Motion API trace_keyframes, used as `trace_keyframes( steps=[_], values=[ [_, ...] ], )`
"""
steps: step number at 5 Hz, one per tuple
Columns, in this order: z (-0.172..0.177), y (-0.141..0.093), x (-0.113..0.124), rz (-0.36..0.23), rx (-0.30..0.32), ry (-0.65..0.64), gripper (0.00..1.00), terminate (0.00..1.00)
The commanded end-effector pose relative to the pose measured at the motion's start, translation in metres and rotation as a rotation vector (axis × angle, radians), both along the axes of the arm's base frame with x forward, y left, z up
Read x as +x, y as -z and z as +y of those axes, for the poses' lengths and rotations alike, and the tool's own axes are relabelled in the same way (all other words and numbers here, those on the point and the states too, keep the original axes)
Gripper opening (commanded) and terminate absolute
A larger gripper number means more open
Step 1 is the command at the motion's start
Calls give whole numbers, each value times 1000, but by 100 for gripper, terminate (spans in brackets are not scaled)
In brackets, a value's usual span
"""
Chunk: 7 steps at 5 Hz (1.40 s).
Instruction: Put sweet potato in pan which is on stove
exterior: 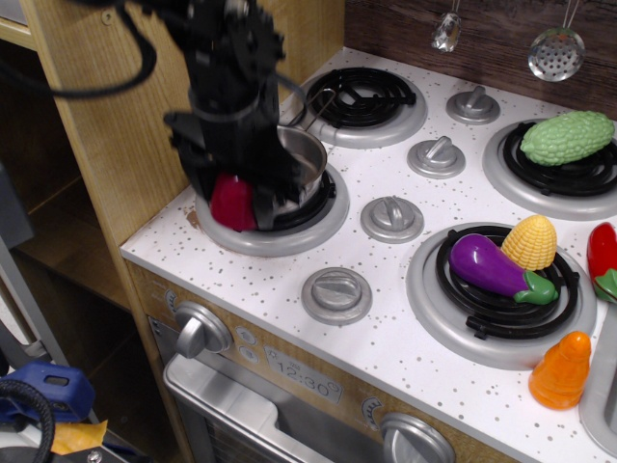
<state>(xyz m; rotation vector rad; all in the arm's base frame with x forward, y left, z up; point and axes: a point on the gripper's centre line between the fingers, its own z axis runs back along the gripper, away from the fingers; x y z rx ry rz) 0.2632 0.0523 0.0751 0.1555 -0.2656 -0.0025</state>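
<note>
My black gripper (236,201) is shut on the dark red sweet potato (231,202) and holds it in the air over the front left burner's near rim. The steel pan (301,164) stands on that burner just behind and right of the sweet potato; the arm hides its left side. The pan's wire handle (313,106) points to the back. The white speckled stove (386,318) fills the view.
Grey knobs (336,293) (391,218) stand right of the burner. A purple eggplant (496,268) and yellow corn (531,241) lie on the front right burner, a green gourd (568,136) at back right, an orange cone toy (560,371) at front right. A wooden wall (116,135) stands left.
</note>
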Motion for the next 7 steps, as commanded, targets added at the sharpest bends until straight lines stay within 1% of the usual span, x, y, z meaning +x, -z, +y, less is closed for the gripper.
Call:
trace_keyframes(
  steps=[1, 3, 4, 5, 6, 7],
  values=[
    [24, -24, 27, -66, 29, 94, 0, 0],
    [34, -11, 60, -130, -1, 183, 0, 0],
    [35, 1, 64, -143, -22, 211, 0, 0],
    [40, 10, 64, -160, -38, 240, 100, 0],
    [40, 10, 64, -160, -38, 240, 100, 0],
    [40, 10, 64, -160, -38, 240, 100, 100]
  ],
)
